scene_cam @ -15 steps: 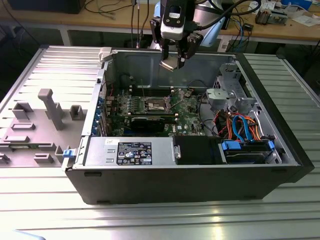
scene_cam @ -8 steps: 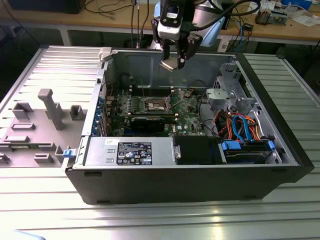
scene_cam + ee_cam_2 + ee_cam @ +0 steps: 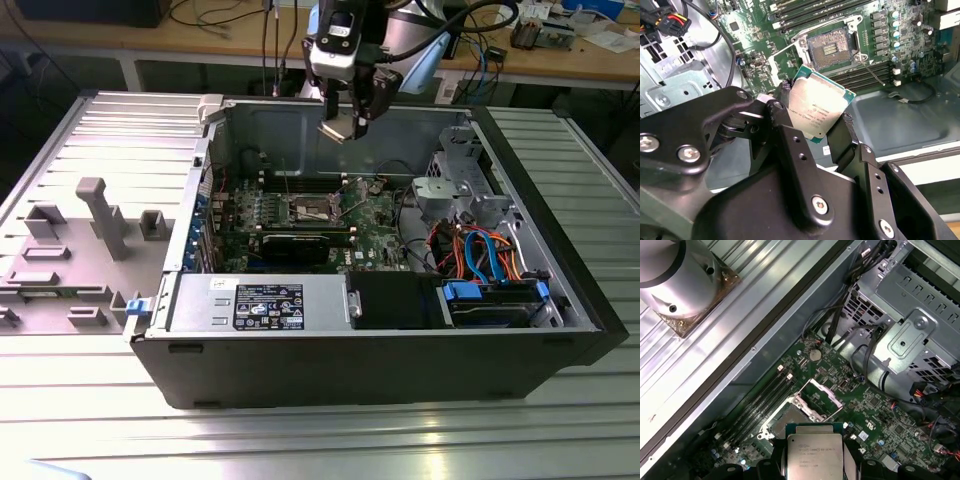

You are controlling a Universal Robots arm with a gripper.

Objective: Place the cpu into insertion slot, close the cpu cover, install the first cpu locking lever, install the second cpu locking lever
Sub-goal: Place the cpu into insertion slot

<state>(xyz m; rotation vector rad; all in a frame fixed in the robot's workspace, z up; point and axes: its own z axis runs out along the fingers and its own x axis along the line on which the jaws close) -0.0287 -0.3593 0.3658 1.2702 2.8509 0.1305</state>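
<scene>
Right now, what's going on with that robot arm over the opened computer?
The robot's claw is shut on the cpu, holding it in the air above the open computer case, over the green motherboard. It is not seated yet: the insertion slot sits bare with its dark centre exposed, and the cpu cover stands tilted up beside it.
</scene>
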